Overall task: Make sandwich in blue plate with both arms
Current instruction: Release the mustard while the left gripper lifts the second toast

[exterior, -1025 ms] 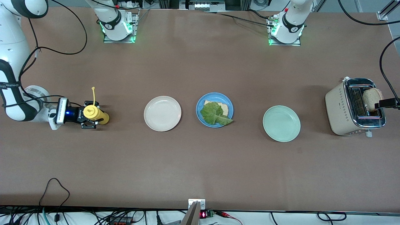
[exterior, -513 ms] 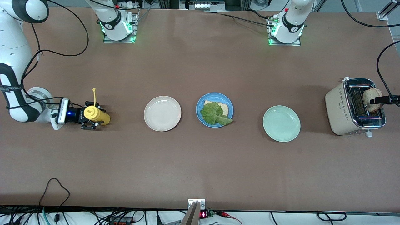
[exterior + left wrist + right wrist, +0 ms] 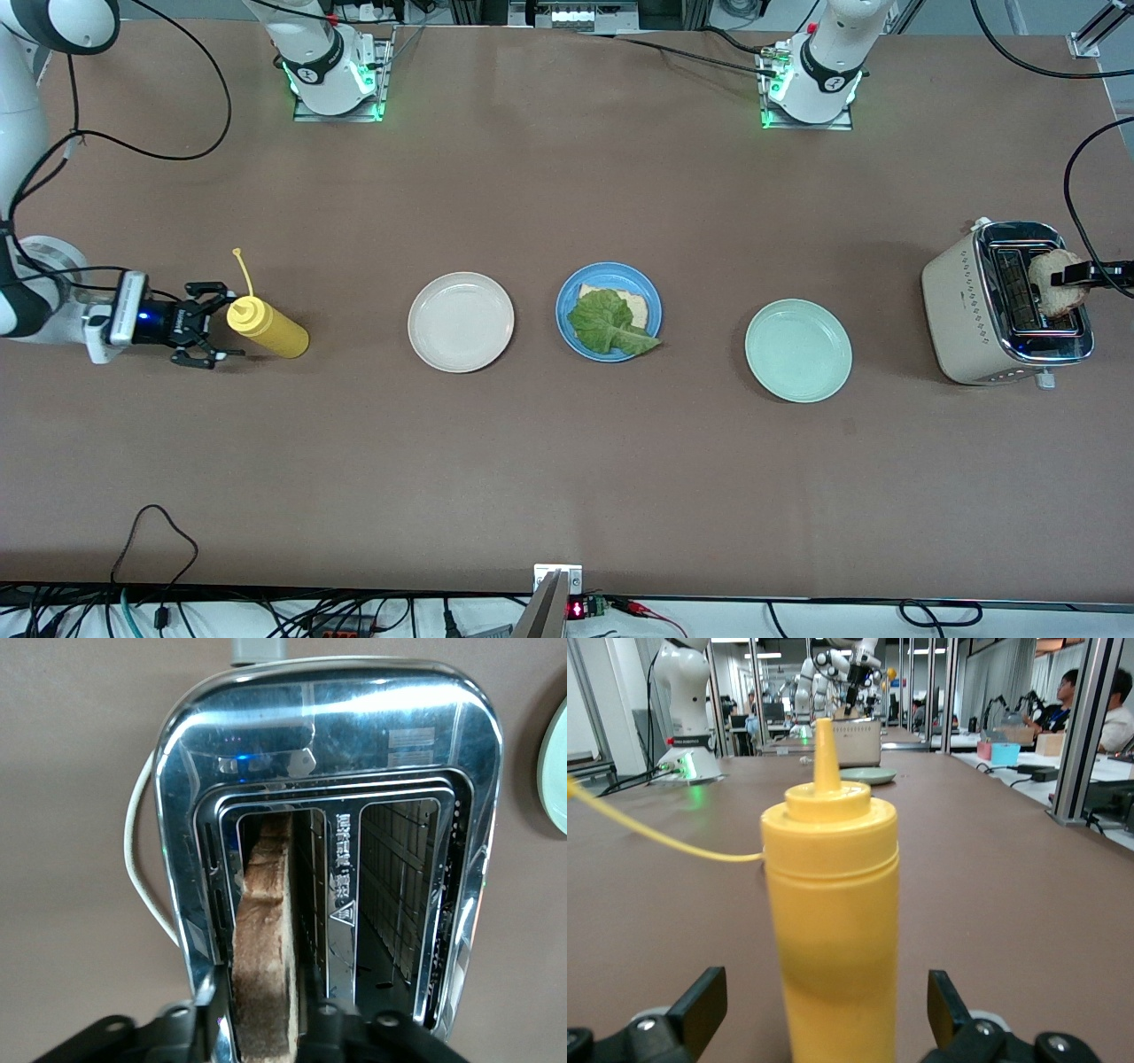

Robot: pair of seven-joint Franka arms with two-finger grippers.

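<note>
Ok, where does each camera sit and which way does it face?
Front: high across the table, facing both bases; shows right gripper open by the yellow bottle.
Left wrist: above the toaster, looking down; left gripper closing on the toast.
Right wrist: low, level; own fingers flank the bottle.
Shared: bottle, toaster.

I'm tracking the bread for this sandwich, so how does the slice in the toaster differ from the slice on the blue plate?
The toaster slice stands on edge in a slot of the toaster, with the left gripper closing on it; the plate slice lies flat on the blue plate, untouched. The toaster slice is bare; the plate slice is largely covered by the lettuce leaf. Both are light bread with browner crusts.
</note>
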